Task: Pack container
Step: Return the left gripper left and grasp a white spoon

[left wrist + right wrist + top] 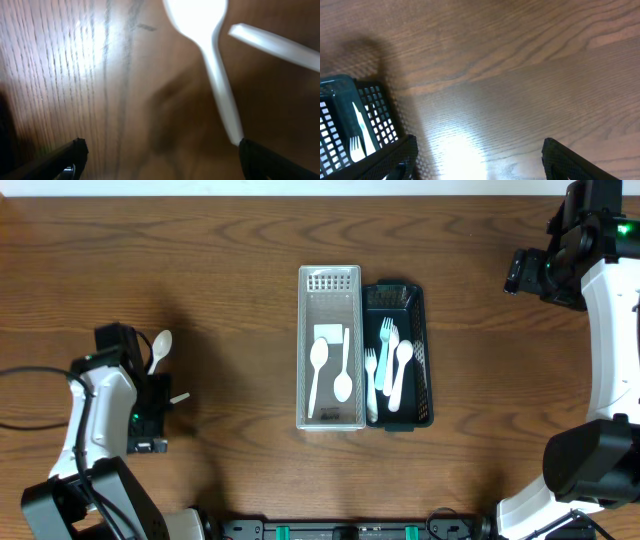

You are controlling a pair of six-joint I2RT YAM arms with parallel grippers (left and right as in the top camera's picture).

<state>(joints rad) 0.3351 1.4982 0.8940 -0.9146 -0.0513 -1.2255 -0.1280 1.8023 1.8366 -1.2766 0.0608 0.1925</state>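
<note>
White plastic spoon [216,75], smooth oval bowl, flat on grained wood surface [60,75] just ahead of left claw [160,150] (spread wide); right claw [479,147] likewise apart.

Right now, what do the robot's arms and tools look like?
The left arm and right arm have white shells and black joints, each with a small green light. Thin black cables run beside the left arm. The left tool and right tool have black fingers.
</note>
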